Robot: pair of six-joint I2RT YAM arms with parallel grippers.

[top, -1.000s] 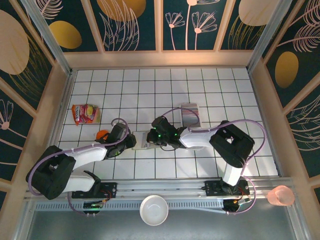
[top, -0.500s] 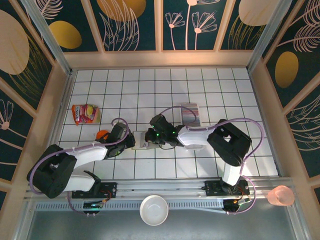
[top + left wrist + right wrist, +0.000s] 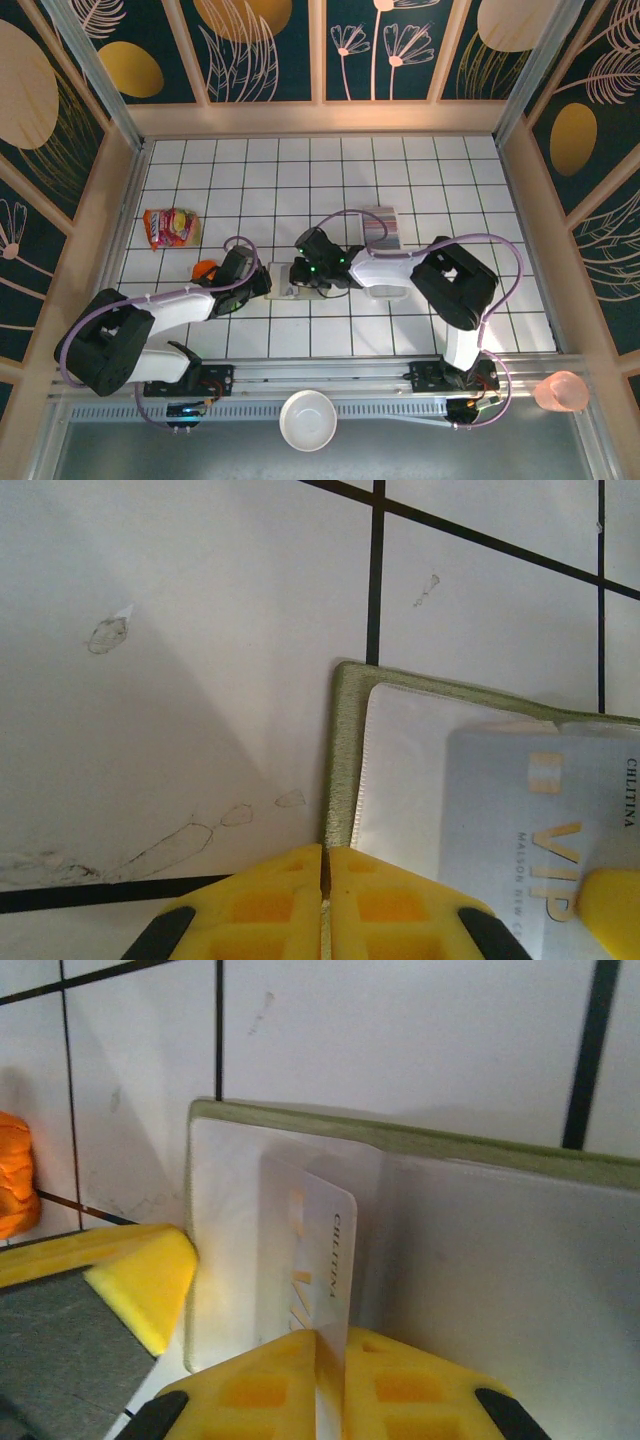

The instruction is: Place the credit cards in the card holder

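Credit cards (image 3: 380,234) are seen as a striped row on the counter (image 3: 450,170), apart from the right end effector (image 3: 299,272) and further from the arm bases than it. One credit card (image 3: 312,1250), pale with gold lettering, is pinched by its near edge between the closed yellow fingers of that end effector. It is held on edge over the open card holder (image 3: 480,1250). Its far end is set against the pale grey-white inside of the card holder, just ahead of the fingertips; whether it has entered a pocket cannot be told.

The left end effector (image 3: 325,855) is closed on the olive-green rim of the card holder. The rim is nipped between its two yellow fingers, and the card holder is spread flat on the counter ahead of them. The two end effectors are set close together, on opposite sides of the card holder. An orange object (image 3: 205,268) is found just beside the left end effector, and a snack packet (image 3: 170,228) is seen further off on the same side.
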